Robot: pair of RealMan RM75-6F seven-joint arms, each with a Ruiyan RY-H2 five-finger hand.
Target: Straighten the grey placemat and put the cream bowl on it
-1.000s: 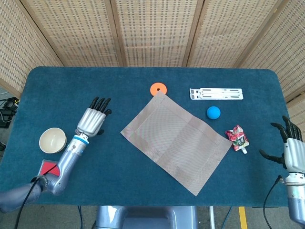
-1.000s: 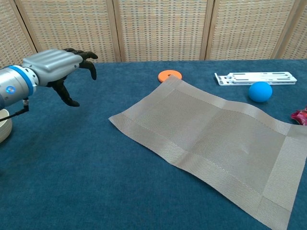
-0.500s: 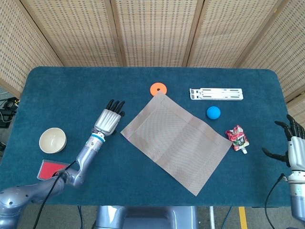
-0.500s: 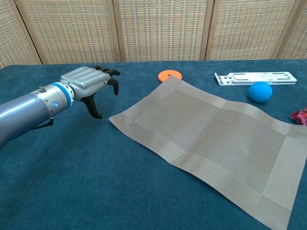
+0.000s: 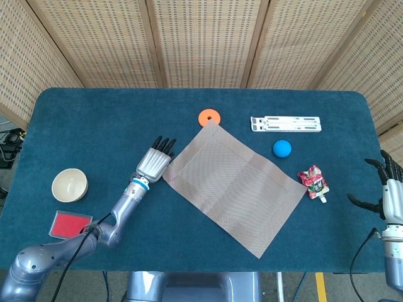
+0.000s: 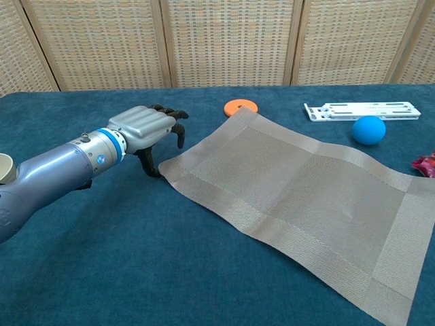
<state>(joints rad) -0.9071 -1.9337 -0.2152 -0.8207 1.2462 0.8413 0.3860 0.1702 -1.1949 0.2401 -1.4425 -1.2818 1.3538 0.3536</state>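
left hand point(image 5: 155, 163) now at placemat point(image 5: 236, 184) corner

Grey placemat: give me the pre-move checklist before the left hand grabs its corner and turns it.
1. Left hand at the near-left corner of the grey placemat: ok, fingers right at the edge.
2. Corner actually gripped: cannot tell; thumb is down by the edge, no clear pinch.
3. Placemat straight to the table edge: not ok, it lies skewed.
4. Things close to the mat: not ok; orange disc touches its far corner, blue ball and red packet lie beside its right edge.
5. Cream bowl free to lift: ok, upright, alone at the left.
6. Right hand clear: ok, off at the table's right edge.
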